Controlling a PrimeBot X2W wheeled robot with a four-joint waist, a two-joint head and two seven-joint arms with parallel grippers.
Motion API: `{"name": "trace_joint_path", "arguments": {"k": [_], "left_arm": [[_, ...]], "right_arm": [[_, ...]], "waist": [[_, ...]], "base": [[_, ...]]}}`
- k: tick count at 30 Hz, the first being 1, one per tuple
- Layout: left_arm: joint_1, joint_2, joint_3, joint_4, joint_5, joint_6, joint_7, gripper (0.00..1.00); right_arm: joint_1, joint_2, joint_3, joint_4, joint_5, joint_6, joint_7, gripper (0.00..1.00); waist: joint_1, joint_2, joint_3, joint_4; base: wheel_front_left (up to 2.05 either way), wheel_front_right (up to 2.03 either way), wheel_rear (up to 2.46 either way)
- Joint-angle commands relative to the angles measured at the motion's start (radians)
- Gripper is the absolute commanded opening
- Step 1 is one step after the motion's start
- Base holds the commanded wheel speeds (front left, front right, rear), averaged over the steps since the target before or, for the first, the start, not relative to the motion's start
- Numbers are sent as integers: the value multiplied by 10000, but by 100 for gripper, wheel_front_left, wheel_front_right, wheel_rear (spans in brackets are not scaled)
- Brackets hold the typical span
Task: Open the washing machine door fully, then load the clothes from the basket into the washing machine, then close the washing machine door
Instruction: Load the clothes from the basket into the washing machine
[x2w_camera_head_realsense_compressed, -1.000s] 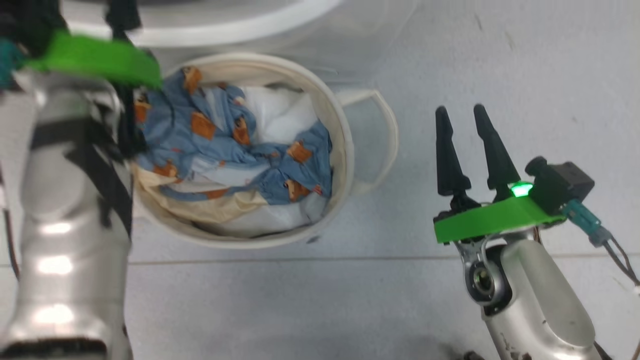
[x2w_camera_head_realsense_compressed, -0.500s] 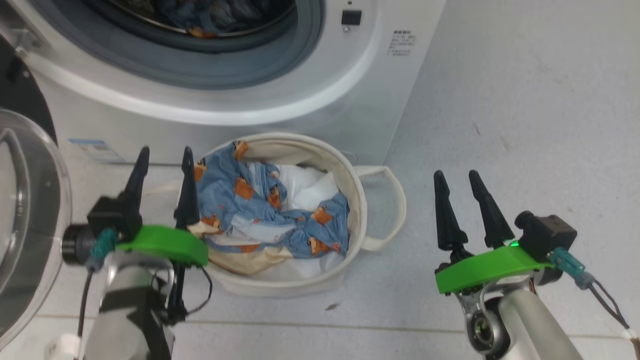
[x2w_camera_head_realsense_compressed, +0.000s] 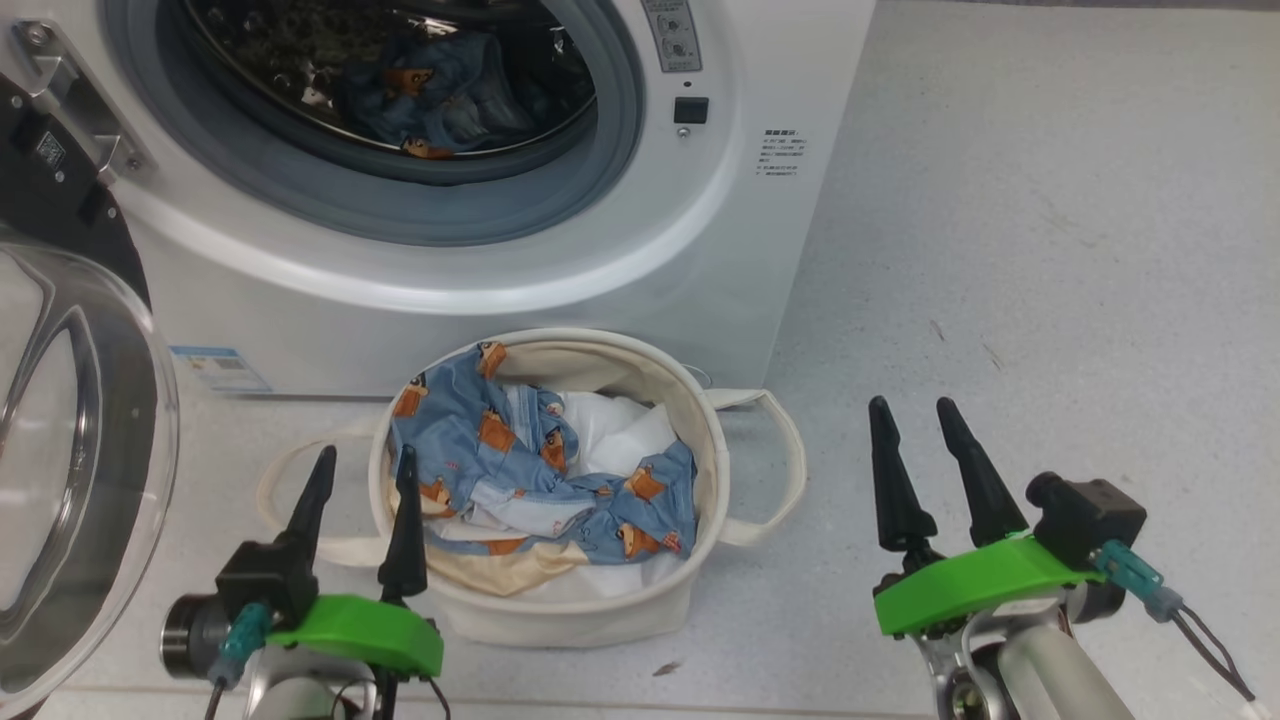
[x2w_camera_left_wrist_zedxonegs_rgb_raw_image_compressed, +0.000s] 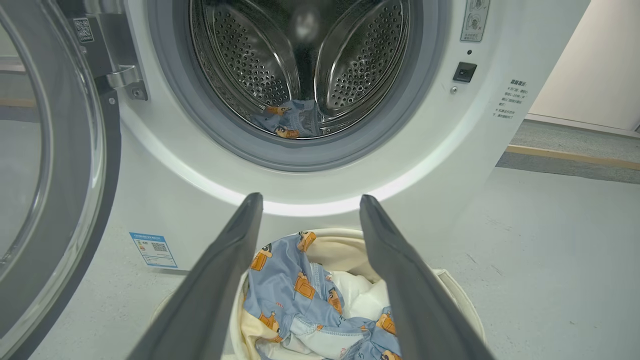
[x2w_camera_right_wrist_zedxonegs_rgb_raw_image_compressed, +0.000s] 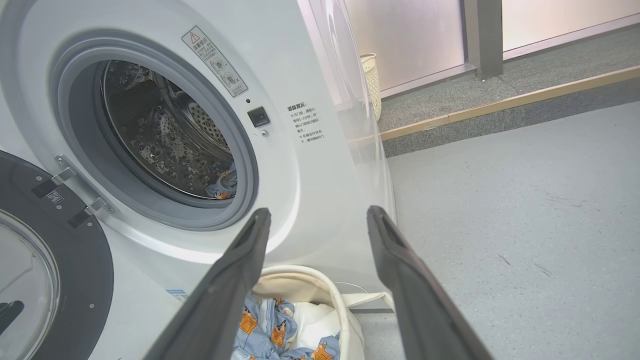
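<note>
Clothes (x2w_camera_head_realsense_compressed: 545, 480), blue cartoon-print fabric with a cream garment, lie in round cream canvas basket (x2w_camera_head_realsense_compressed: 705, 440). Left gripper (x2w_camera_head_realsense_compressed: 365, 455), fingers spread, just beside its left rim, nearer; right gripper (x2w_camera_head_realsense_compressed: 912, 402), spread too, well apart.

The large round black-ringed glass door (x2w_camera_head_realsense_compressed: 80, 470) runs off the head view's left edge. The printed text (x2w_camera_head_realsense_compressed: 783, 152) on the big white front-loading washing machine (x2w_camera_head_realsense_compressed: 740, 240) is too small to read. The blue cartoon-print fabric (x2w_camera_head_realsense_compressed: 480, 440) hides most of the cream-beige garment (x2w_camera_head_realsense_compressed: 500, 568).
</note>
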Motion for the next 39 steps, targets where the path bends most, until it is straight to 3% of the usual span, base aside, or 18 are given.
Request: {"name": "trace_joint_path", "arguments": {"k": [1, 18, 39], "left_arm": [[-164, 91, 191, -461, 50, 106, -47, 100], [142, 88, -225, -928, -98, 355, -47, 100], [103, 88, -763, -1006, 91, 192, -47, 100]], "right_arm": [[-92, 53, 221, -352, 56, 2, -122, 100], [-56, 53, 244, -311, 43, 2, -122, 100], [-31, 53, 105, -320, -98, 2, -122, 100]], "waist": [[2, -1, 34, -7], [2, -1, -164, -26], [2, -1, -9, -104]], "base": [[0, 0, 0], [0, 0, 0], [0, 0, 0]]}}
